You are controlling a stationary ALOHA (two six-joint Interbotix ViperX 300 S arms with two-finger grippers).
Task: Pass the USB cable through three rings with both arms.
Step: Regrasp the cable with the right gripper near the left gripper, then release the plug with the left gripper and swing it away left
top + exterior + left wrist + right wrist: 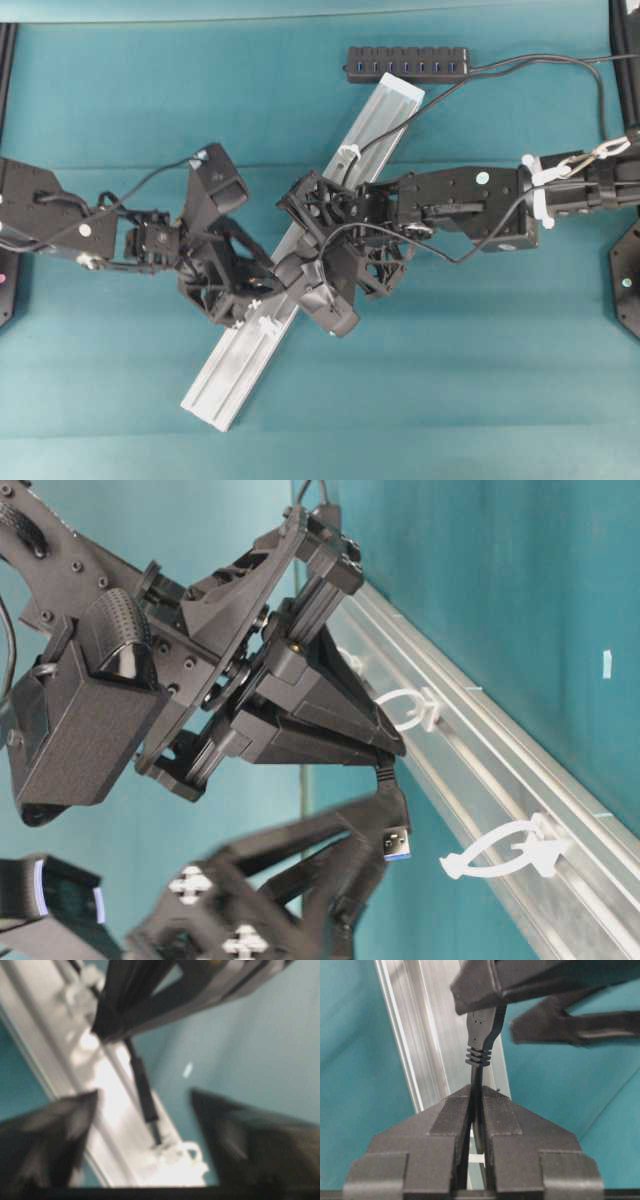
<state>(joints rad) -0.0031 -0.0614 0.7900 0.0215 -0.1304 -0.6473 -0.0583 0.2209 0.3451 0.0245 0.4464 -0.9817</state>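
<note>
**USB cable held near its plug over the rail**

USB cable is shown pinched just behind the ribbed collar of its plug by the right gripper, whose jaws are closed on the cord. The plug, with its blue insert, hangs clear just beside the rail, between two white rings. The left gripper is seen with its jaws spread wide on either side of the plug, holding nothing. The cord is judged light, thin and limp, so it will droop beyond any grip; only the moulded plug is stiff. A hold close behind the plug is therefore advised, where the tip can be aimed. The rings look springy and slight. The rail lies aslant on a teal table, with a black hub beyond its far end. Working room between the two crowded grippers is judged tight.
</note>
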